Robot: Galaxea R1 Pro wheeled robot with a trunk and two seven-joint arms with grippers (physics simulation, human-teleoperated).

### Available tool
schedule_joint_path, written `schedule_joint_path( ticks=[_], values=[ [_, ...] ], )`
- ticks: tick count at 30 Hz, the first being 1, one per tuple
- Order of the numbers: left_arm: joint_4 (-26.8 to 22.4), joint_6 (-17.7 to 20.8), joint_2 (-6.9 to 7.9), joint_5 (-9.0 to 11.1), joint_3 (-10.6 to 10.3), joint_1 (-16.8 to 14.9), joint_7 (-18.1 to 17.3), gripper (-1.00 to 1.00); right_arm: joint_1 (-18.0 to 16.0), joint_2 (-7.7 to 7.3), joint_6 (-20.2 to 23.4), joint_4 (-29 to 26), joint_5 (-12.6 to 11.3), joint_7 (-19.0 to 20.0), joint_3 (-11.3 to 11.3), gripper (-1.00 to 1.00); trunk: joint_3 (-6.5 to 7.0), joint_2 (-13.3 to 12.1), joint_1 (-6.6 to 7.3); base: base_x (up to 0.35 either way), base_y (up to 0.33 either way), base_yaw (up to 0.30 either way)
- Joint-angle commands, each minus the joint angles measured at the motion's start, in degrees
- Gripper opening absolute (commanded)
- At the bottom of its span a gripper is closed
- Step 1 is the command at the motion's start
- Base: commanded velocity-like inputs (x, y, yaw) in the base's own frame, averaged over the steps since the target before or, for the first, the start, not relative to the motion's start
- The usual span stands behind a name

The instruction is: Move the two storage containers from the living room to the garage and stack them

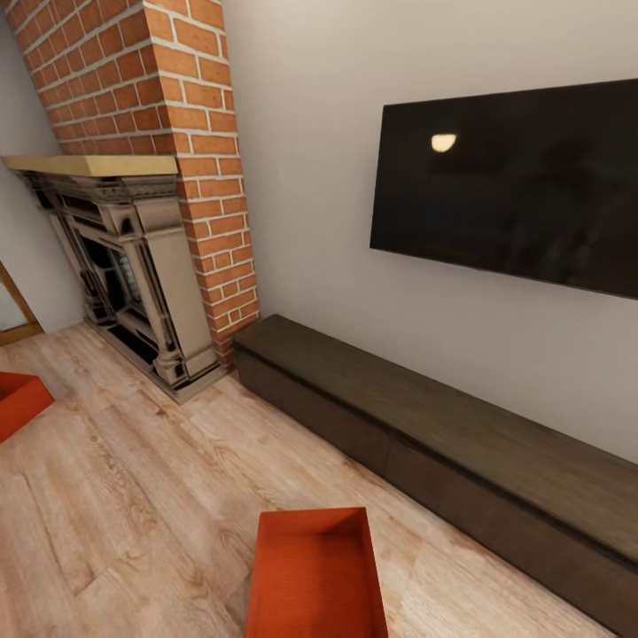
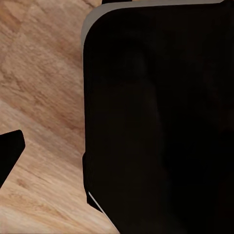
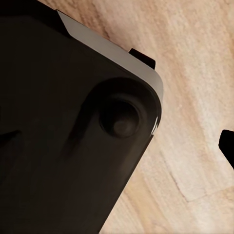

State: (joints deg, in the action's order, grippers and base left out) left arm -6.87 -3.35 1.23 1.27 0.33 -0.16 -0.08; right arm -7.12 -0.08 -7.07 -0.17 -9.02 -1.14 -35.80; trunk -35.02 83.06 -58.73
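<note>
Two grippers on this thing and honestly I can't tell whether either one is apart or together. Both wrist cameras are mostly staring at the robot's own dark body, with just a dark tip poking in at the frame edge on the left arm's side and another on the right arm's side. Neither is holding anything as far as I can see. My guess is the arms are tucked in against the base for driving, which is why the cameras look down past the bodywork at the wood plank floor.

Moving outward: one red-orange storage container sits on the planks right in front of the robot, open side up, empty, just short of the long low dark cabinet running along the wall. The second container is well off to the left, only a corner of it in frame, over by the ornate fireplace and brick chimney. Big black TV on the wall above the cabinet.

So we're in the living room and nothing's been picked up yet. Looks like it's lining up on the near bin first, makes sense.
</note>
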Motion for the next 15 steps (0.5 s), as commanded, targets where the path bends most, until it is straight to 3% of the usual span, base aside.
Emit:
schedule_joint_path(
  ticks=[1, 15],
  values=[
    [0.02, -0.16, 0.00, 0.13, 0.02, -0.02, -0.01, 1.00, 0.00, 0.00, -0.14, -0.01, -0.59, -0.09, -0.50, 1.00, -0.07, 0.02, 0.00, 0.000, 0.000, 0.000],
    [0.02, -0.16, 0.00, 0.13, 0.02, -0.02, -0.01, 1.00, -0.01, -0.05, -0.14, -0.01, -0.64, -0.09, -0.50, 1.00, -0.38, 0.02, 0.00, 0.000, 0.000, 0.000]
  ],
)
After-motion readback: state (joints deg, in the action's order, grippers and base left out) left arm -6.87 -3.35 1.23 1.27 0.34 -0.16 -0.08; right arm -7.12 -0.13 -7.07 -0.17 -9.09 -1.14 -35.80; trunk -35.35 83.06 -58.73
